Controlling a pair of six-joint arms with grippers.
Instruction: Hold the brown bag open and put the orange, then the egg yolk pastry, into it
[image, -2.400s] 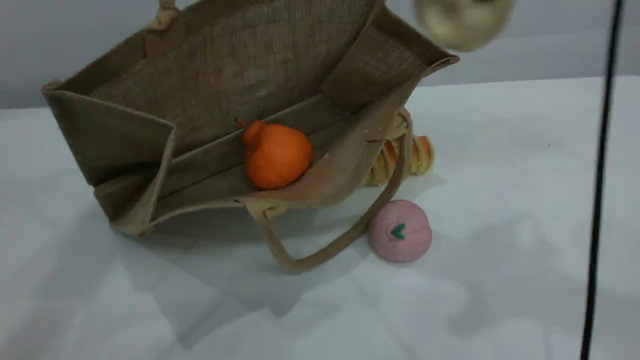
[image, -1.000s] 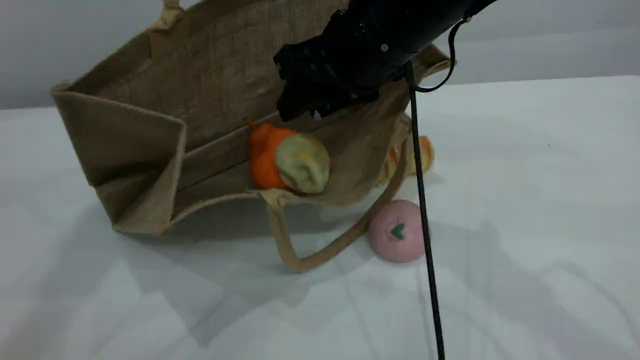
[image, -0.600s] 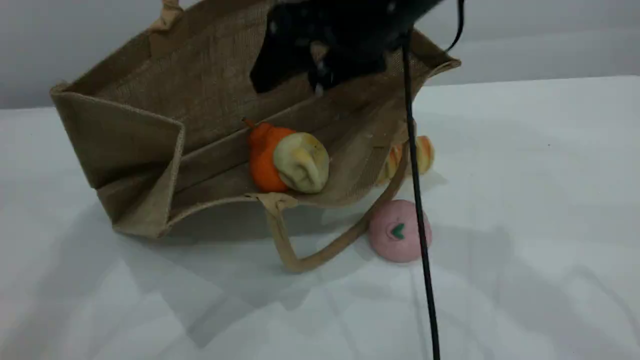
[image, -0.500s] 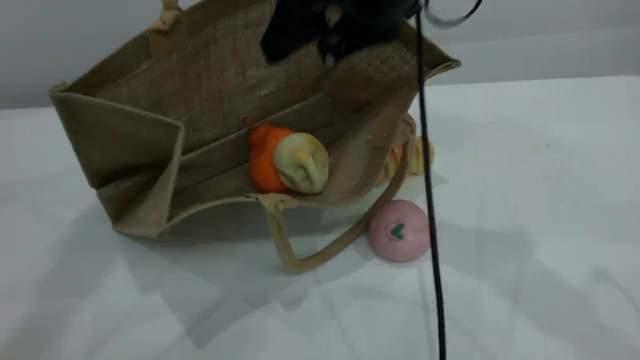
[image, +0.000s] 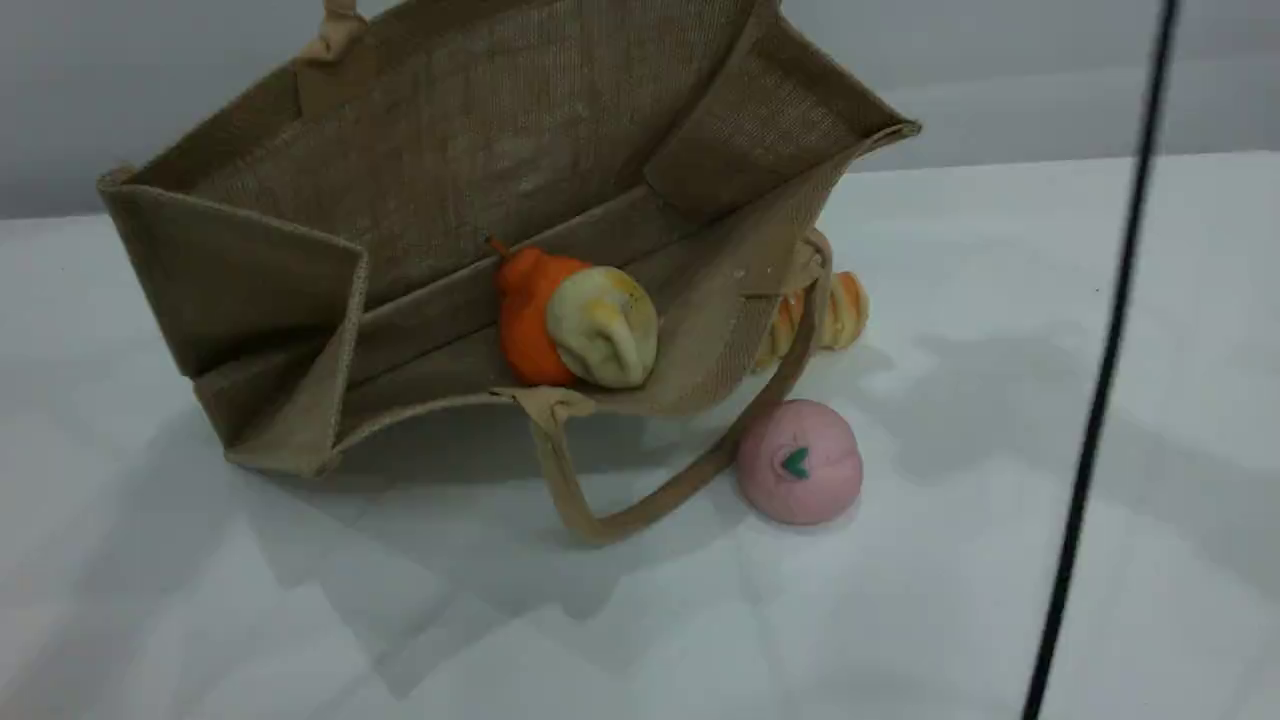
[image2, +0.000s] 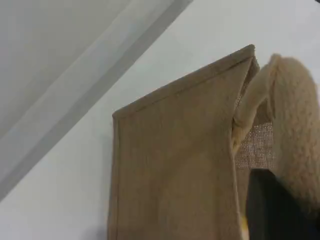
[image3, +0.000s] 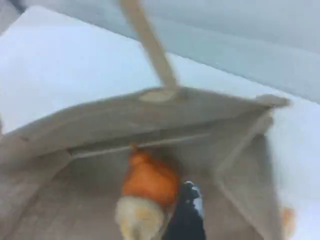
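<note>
The brown bag (image: 450, 150) stands with its mouth wide toward the scene camera. Inside on its floor lies the orange (image: 525, 310), and the egg yolk pastry (image: 603, 326) rests against its front. The upper handle (image: 335, 20) runs out of the top of the scene view. In the left wrist view my left gripper (image2: 272, 215) is shut on that beige handle (image2: 295, 125), above the bag's outer wall (image2: 170, 165). My right gripper (image3: 187, 225) hangs above the bag's mouth, shut and empty, over the orange (image3: 150, 180) and the pastry (image3: 137, 217).
A pink ball with a green mark (image: 800, 462) lies on the white table just in front of the bag's right end. A striped bread roll (image: 835, 310) sits behind the bag's lower handle (image: 650, 500). A black cable (image: 1100, 380) hangs down at the right.
The pastry went from the air at the top right into the bag beside the orange. My right arm then rose out of the scene view, and its cable swung right.
</note>
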